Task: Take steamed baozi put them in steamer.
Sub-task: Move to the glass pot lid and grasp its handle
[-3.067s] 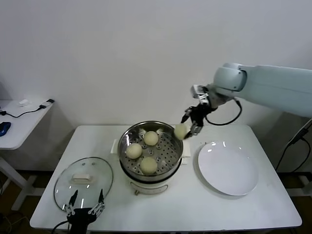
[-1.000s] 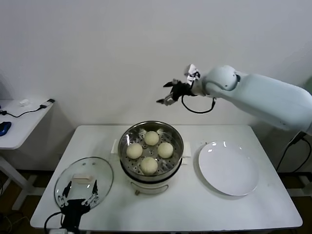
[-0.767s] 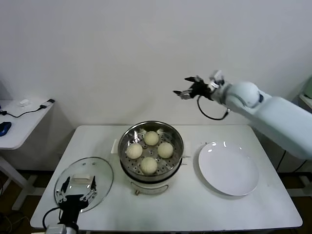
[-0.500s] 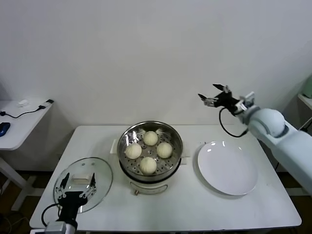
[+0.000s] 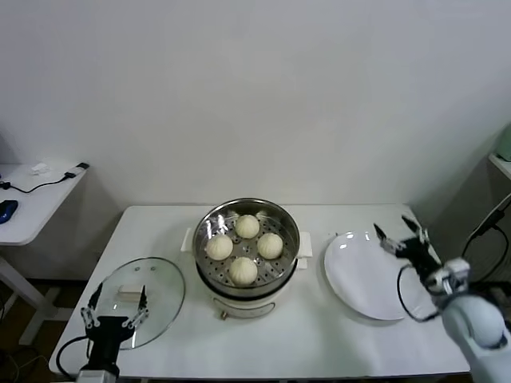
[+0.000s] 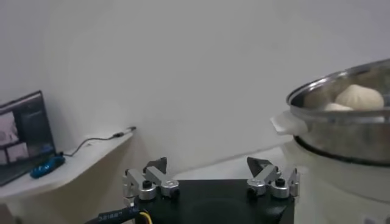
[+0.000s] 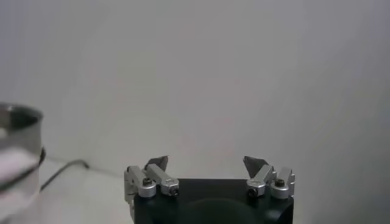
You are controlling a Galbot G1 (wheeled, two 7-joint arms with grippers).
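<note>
Left claw (image 5: 112, 317) low at table's (image 5: 319, 339) near-left corner, spread wide, empty, hanging over near rim of glass lid (image 5: 137, 298). Steamer (image 5: 247, 242) mid-table, just beside lid, on claw's right and farther back. Four buns (image 5: 246, 247) sit clustered in its basket, none outside. White plate (image 5: 372, 276) right of steamer, bare. Right claw (image 5: 402, 241) over plate's far-right edge, wide, empty. Judgement: loading looks done; left claw nearest lid.
</note>
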